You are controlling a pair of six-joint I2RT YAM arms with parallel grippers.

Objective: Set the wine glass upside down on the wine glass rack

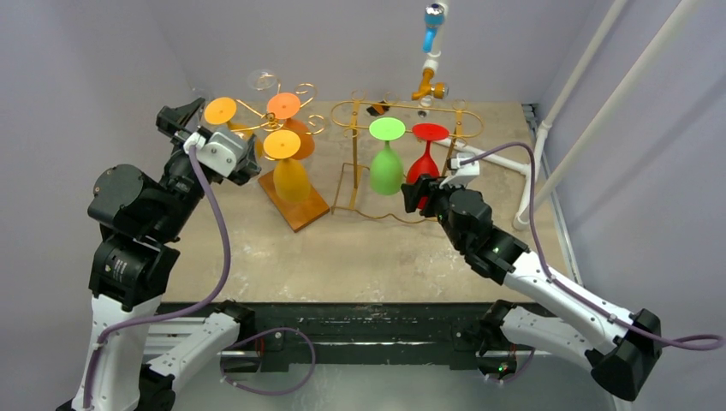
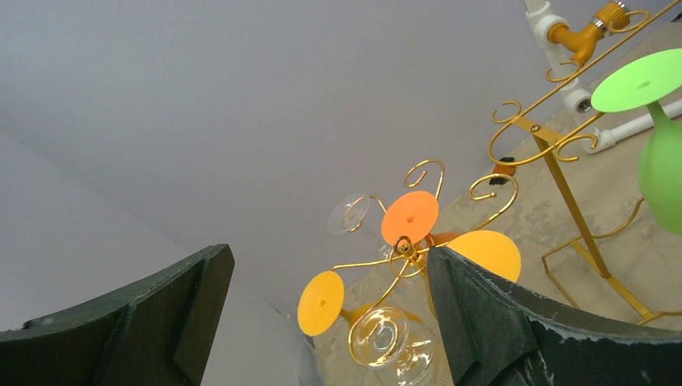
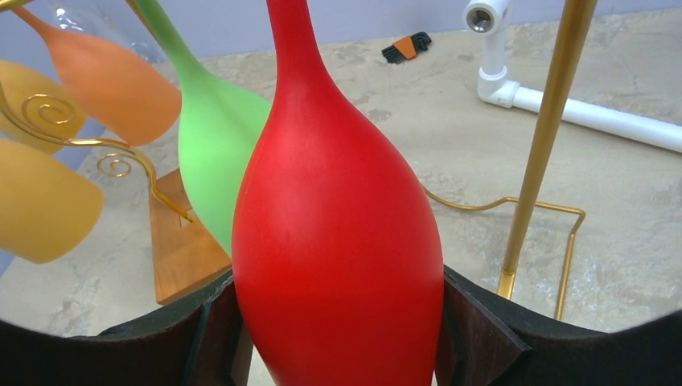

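The red wine glass (image 1: 422, 164) hangs upside down in the gold wine glass rack (image 1: 353, 156) at the far middle of the table (image 1: 360, 257). Its round foot is up at the top rails and its bowl points down. The right gripper (image 1: 421, 195) grips it, a finger pressed to each side of the bowl at its widest part, as the right wrist view shows plainly.

The glass looks opaque and matt (more like plastic or coated ware than bare glass, though I cannot tell which), so it is probably light and stiff. The bowl is smooth and narrows sharply towards the stem, so it could slide in the fingers if they loosen. The widest part, where they sit now, seems the safest hold. The thin stem is likely the weak point, and it should not be knocked against the rails.

A green glass (image 1: 386, 167) hangs just left of the red one in the same rack. Further left, a spiral rack (image 1: 282, 145) on a wooden base (image 1: 295, 205) carries orange and yellow glasses and a clear glass (image 1: 263, 80). The left gripper (image 1: 181, 120) hovers beside that rack with its fingers spread wide and nothing between them. A set of hex keys (image 1: 379, 108) and a white pipe (image 1: 505, 161) lie on the far side of the table.

No brand, label or writing can be read anywhere.
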